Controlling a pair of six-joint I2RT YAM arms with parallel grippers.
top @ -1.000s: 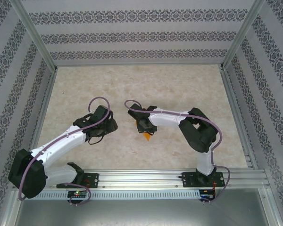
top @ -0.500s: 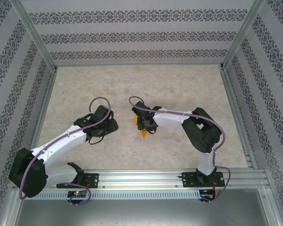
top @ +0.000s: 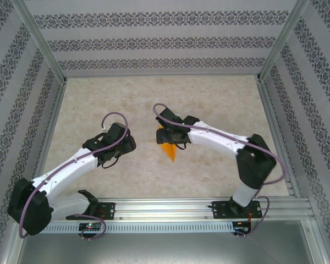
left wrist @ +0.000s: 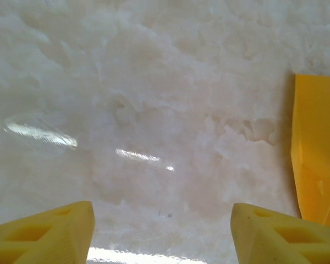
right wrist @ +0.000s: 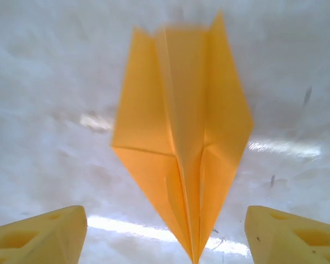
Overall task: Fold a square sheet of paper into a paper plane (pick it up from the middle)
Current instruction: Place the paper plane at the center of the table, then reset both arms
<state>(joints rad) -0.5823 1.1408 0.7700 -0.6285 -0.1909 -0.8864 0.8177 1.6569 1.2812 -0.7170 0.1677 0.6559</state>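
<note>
Right claw (right wrist: 165,223) opened wide since before, paper plane (right wrist: 181,137) lies loose on surface (left wrist: 154,110) beneath. Left claw (left wrist: 162,223) open, empty

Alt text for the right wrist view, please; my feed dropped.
A folded orange-yellow paper plane lies flat on the pale marble table, nose toward the camera. The right gripper is open, its yellow fingers wide apart either side, touching nothing.

Jaws of left gripper (left wrist: 162,239) wide apart, nothing between. paper plane (left wrist: 316,148) flat on marble table (left wrist: 154,93), at frame's right edge, near one fingertip (left wrist: 280,234).
</note>
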